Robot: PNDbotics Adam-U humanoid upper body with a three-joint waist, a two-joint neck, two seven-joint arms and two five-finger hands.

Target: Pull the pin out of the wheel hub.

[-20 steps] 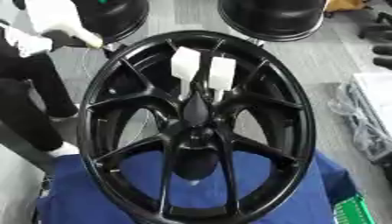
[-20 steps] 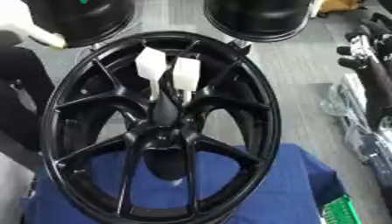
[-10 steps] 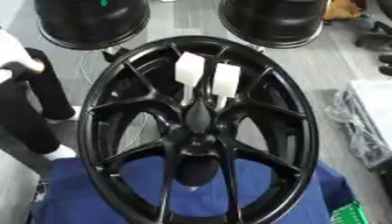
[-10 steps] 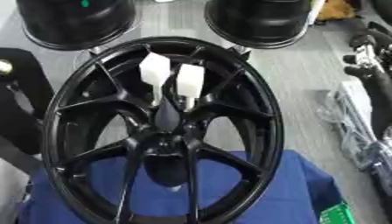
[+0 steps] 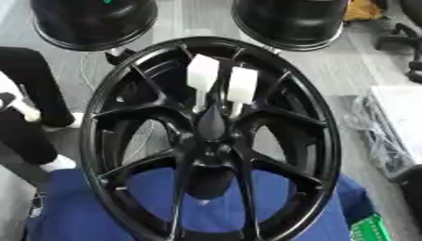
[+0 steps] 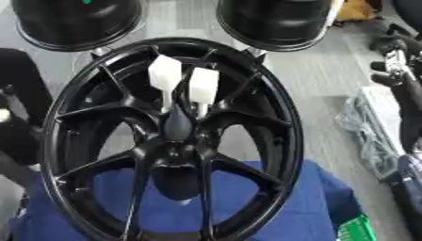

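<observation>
A large black wheel hub (image 5: 210, 141) stands upright, facing me, on a blue cloth (image 5: 74, 212). Two white pins stick out of its upper centre side by side, each ending in a white block: the left pin (image 5: 201, 75) and the right pin (image 5: 242, 84). Neither of my hands touches them. My right hand (image 6: 397, 70) shows only at the right edge of the right eye view, dark fingers relaxed and pointing left, holding nothing, well clear of the wheel. My left hand is out of sight.
Two round black drums (image 5: 91, 19) (image 5: 288, 19) stand on the grey floor behind the wheel. A person in black (image 5: 37, 103) with a white-gloved hand (image 5: 8, 89) stands at the left. Grey bundled material (image 5: 375, 132) lies right; a green object (image 5: 375, 230) sits at the lower right corner.
The person's white-gloved hand has left the wheel's upper left rim and drawn away to the left edge. The whole picture has shifted slightly. Both pins stay in place.
</observation>
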